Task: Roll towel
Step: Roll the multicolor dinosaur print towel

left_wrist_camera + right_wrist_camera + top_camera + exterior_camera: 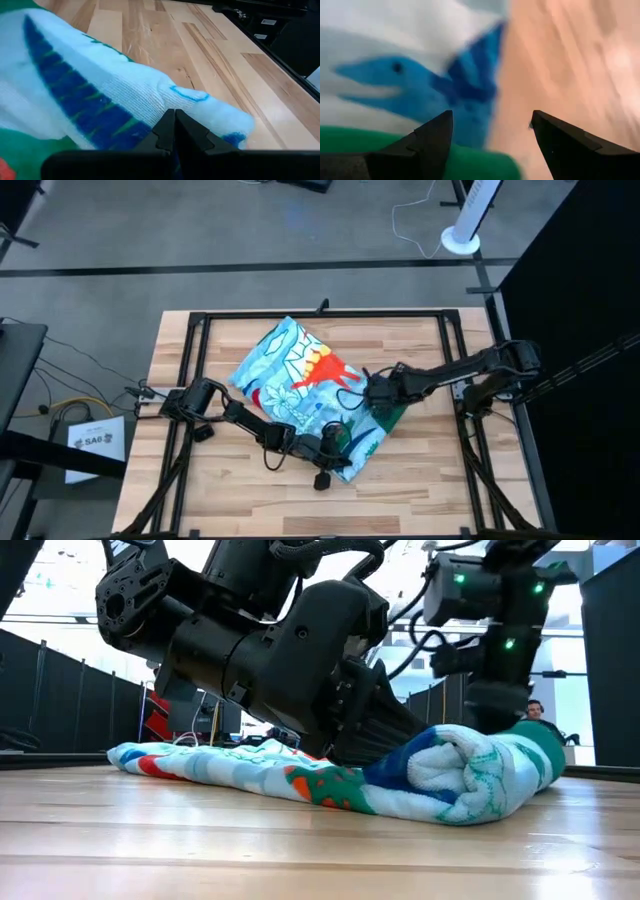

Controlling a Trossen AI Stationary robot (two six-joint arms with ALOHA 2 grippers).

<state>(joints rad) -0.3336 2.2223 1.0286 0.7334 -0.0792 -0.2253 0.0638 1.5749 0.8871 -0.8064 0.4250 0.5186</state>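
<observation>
One camera looks straight down on the whole light wooden slatted table (420, 480). Another sits at tabletop level, facing across. Both wrist cameras hover close over the green-and-blue printed terry towel (300, 375), which all views share.

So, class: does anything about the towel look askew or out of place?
Yes. The towel lies at a slant across the table, rolled only at its near edge, the rest still spread flat and rumpled.

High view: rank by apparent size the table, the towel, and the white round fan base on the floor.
1. Light wooden slatted table
2. Green and light-blue printed towel, partly rolled, smaller than the tabletop
3. White round fan base, smallest, though it sits farther from the camera
</observation>
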